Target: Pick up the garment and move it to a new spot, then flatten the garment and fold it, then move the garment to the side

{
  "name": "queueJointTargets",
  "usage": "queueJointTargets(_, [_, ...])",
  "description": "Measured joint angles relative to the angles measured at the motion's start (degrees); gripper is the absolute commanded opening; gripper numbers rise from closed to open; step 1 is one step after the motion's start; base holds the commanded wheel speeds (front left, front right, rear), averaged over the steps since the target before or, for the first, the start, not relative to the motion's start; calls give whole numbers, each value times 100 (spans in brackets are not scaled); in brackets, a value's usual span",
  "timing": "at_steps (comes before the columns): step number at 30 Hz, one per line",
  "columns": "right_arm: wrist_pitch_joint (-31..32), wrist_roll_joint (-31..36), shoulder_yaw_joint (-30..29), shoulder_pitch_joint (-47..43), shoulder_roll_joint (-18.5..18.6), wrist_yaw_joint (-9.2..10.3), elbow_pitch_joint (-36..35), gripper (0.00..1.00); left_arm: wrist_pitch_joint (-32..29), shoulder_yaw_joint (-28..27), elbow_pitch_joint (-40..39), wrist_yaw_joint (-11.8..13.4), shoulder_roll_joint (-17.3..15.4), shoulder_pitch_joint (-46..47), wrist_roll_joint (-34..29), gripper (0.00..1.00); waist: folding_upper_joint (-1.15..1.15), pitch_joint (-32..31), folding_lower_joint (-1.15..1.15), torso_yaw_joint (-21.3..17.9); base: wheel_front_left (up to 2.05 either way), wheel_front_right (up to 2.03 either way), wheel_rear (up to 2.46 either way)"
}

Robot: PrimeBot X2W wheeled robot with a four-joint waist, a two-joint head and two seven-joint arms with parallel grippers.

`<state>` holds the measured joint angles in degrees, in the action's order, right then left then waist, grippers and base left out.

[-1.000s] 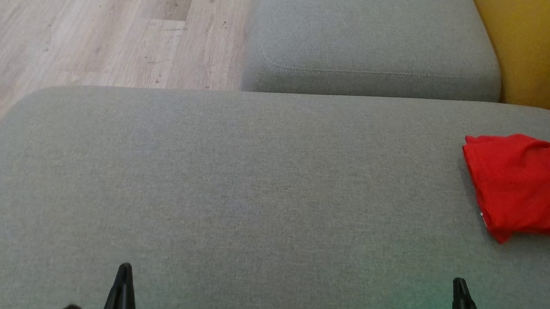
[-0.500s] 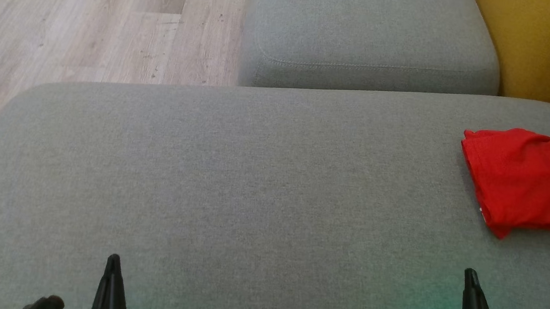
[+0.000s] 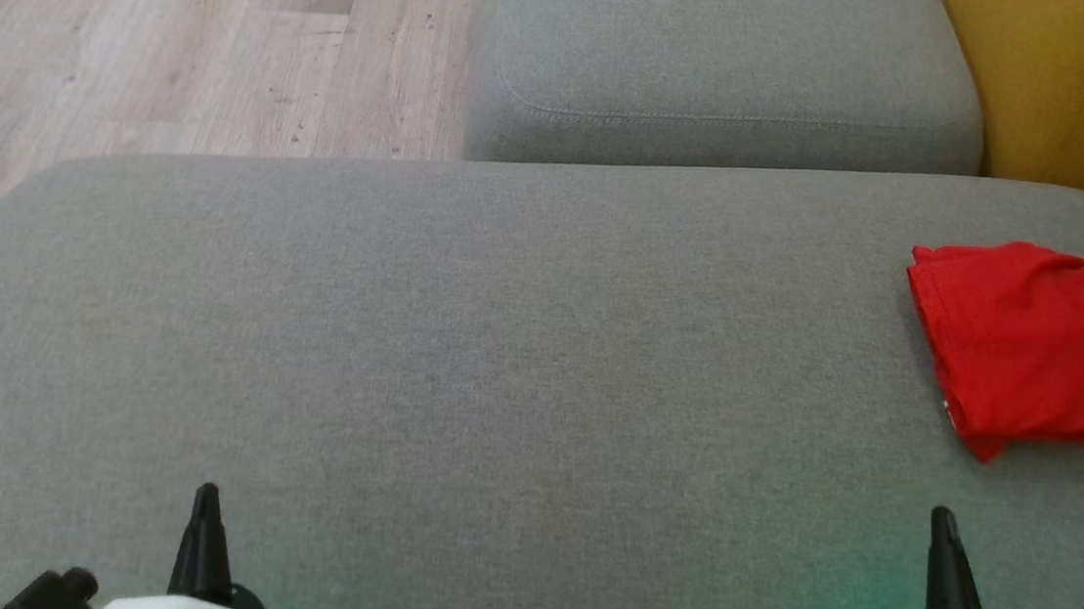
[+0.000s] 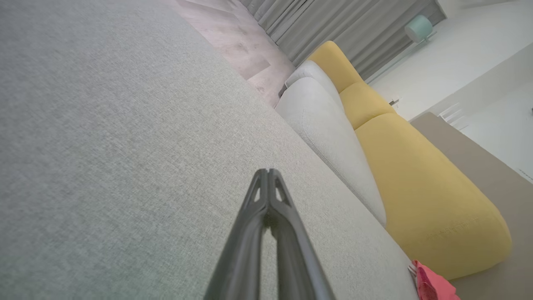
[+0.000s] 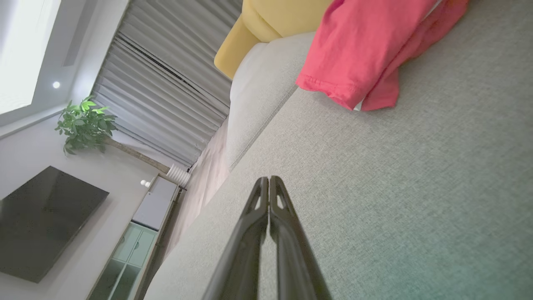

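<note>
In the head view I have the garment (image 3: pixel 1038 353) lying on the grey seat cushion (image 3: pixel 498 360), up against its right edge and nearer the far right corner than the near one. It is bright red and folded into a rough rectangle of several layers. Its right part runs past the picture's edge (so I cannot tell its full outline). The far edge is slightly rumpled, with a soft bump, while the left side runs fairly straight. The near left corner ends in a loose pointed flap. In the right wrist view the cloth reads more pinkish, and a stitched hem runs along the top layer's edge. A small bit of white peeks out between the layers at that corner. The surface is mostly smooth, with a few shallow creases.

Both tools are apart from the cloth. The left tool (image 3: pixel 208 493) sits over the near edge of the cushion toward its left side, fingers pressed together with nothing between them (the left wrist view shows the two tips meeting). The right tool (image 3: pixel 943 516) is by the near edge toward the right corner, near the garment but not touching it. It is likewise pressed together and holding nothing.

Beyond the far edge lie a second grey cushion (image 3: pixel 721 55), a yellow backrest (image 3: pixel 1081 87) and the wooden floor (image 3: pixel 183 28).
</note>
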<state>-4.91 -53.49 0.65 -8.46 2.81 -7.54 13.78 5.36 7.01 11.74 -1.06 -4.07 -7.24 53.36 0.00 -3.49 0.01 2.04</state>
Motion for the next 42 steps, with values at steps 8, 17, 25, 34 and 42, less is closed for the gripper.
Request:
queueJointTargets(8, [120, -544, -90, 202, 3, 0, 27, 0, -136, -143, 62, -55, -2, 83, 550, 0, 0, 50, 0, -27, 0, 0, 0])
queueJointTargets(17, [250, -1143, -170, 293, 5, 0, 75, 0, -282, -246, 104, -154, -2, 246, 1159, 0, 0, 106, -1, -58, 0, 0, 0])
queueJointTargets(25, [394, -1674, -268, 469, 13, 0, 91, 0, -392, -354, 143, -250, -2, 404, 1699, 0, 0, 155, -1, -86, 0, 0, 0])
queueJointTargets(34, [539, -2265, -349, 675, 15, 1, 113, 0, -536, -515, 226, -309, -2, 498, 2306, 0, 0, 210, -1, -117, 0, 0, 0])
queueJointTargets(42, [654, -2787, -450, 744, 16, 1, 147, 0, -686, -613, 267, -409, 0, 712, 2840, 0, 0, 260, -1, -144, 0, 0, 0])
